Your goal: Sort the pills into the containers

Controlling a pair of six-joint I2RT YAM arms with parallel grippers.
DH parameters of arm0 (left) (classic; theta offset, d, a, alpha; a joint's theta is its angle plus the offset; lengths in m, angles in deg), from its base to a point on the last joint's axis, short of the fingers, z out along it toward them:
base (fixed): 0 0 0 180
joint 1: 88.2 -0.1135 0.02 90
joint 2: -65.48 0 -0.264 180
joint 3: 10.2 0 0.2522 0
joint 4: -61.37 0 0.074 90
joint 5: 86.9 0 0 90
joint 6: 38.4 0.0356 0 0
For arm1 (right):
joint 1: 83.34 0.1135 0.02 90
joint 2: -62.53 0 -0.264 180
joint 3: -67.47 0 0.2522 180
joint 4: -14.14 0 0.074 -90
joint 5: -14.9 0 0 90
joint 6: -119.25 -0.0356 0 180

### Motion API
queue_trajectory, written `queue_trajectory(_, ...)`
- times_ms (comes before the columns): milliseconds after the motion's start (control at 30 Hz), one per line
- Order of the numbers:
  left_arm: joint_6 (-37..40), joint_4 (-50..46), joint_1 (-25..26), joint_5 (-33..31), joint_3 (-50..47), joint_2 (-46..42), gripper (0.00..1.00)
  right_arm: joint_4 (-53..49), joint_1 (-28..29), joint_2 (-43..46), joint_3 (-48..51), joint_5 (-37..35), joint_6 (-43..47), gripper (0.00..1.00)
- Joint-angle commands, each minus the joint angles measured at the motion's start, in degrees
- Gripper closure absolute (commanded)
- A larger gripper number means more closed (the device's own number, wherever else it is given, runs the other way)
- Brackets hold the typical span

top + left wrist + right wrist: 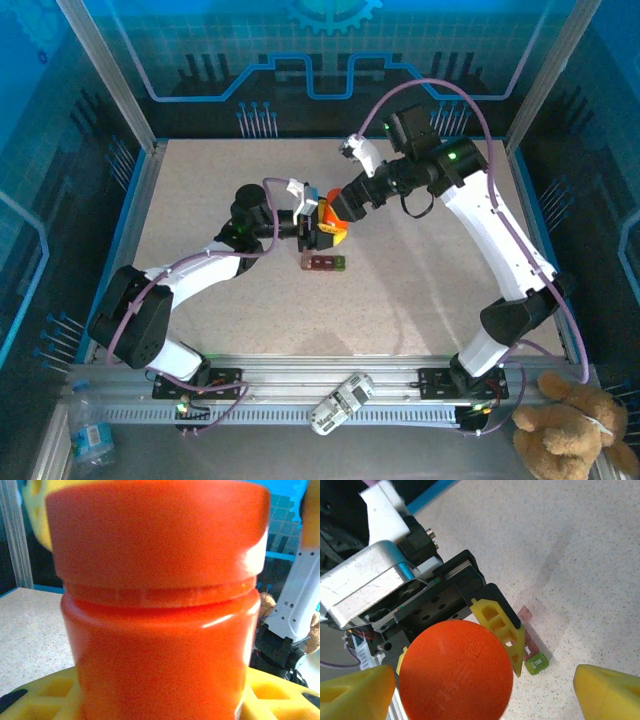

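Observation:
My left gripper point(318, 228) is shut on an orange cylindrical bottle point(336, 232) with an orange cap, held upright above the table. In the left wrist view the bottle point(160, 605) stands between my yellow fingers point(35, 700). My right gripper point(480, 695) hangs open over the cap point(455, 675), one yellow fingertip point(355, 692) close to the cap's left edge and the other well off to the right. The containers point(327, 263), a dark red strip with a green end point(537, 663), lie flat on the table just below the bottle. The pills are hidden.
The speckled table point(420, 290) is walled by metal rails and blue panels. The right arm point(490, 220) arches in from the right. A white device point(340, 402) lies on the front rail, and a plush toy point(575, 430) sits outside the front right corner.

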Motion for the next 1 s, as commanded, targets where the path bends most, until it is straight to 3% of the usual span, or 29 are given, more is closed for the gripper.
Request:
queue_trajectory(0, -0.3, -1.0, -0.6, 3.6, 2.2, -1.0, 1.00, -5.2, 0.6, -0.6, -3.6, -1.5, 3.5, 0.10)
queue_trajectory(567, -0.3, -1.4, -0.7, 3.7, 2.2, -1.1, 1.00, -4.3, 1.0, -1.5, -2.5, -0.7, 2.5, 0.34)
queue_trajectory(967, -1.0, -0.9, -0.7, 3.7, 2.3, -0.8, 1.00, -2.6, 1.3, -1.1, -1.2, 0.5, 1.7, 0.29)
